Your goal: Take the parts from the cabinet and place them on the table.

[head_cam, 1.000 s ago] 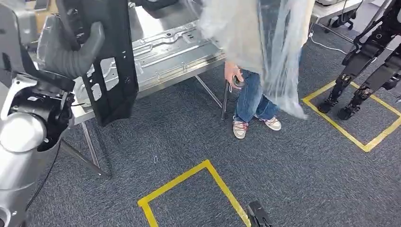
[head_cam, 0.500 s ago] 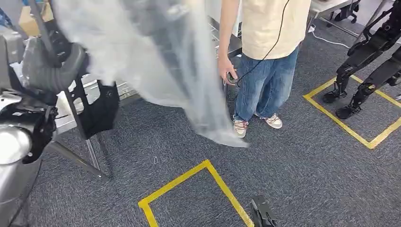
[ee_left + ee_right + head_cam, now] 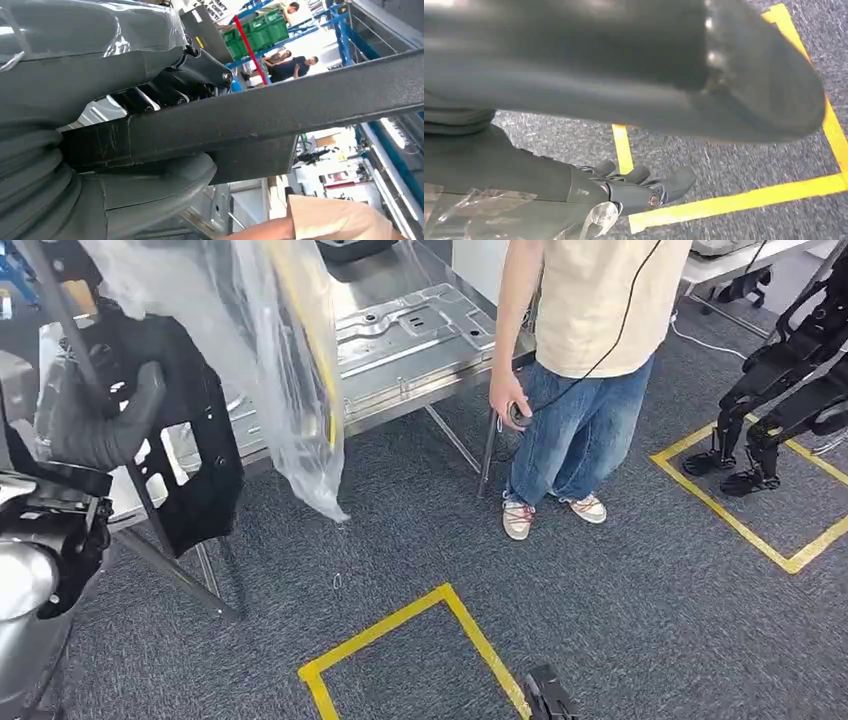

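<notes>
My left hand [image 3: 97, 427] grips a large black plastic part [image 3: 198, 455] with several cut-out holes and holds it upright at the near end of the metal table [image 3: 415, 390]. In the left wrist view a dark bar of the part [image 3: 280, 107] runs between the thick grey thumb [image 3: 150, 187] and the darker fingers [image 3: 165, 90]. A clear plastic sheet [image 3: 275, 360] hangs just right of the part. My right hand [image 3: 639, 190] hangs low over the carpet with nothing in it, its tip at the head view's bottom edge [image 3: 545, 698].
A stamped metal panel [image 3: 400, 330] lies on the table. A person [image 3: 590, 310] stands at the table's corner with a small controller [image 3: 517, 414] in one hand. Another robot's dark legs [image 3: 775, 400] stand on the right. Yellow tape squares [image 3: 400, 635] mark the carpet.
The whole view has shifted. The clear plastic sheet swept from in front of the person across to the left and now hangs beside the black part. My left hand keeps its hold.
</notes>
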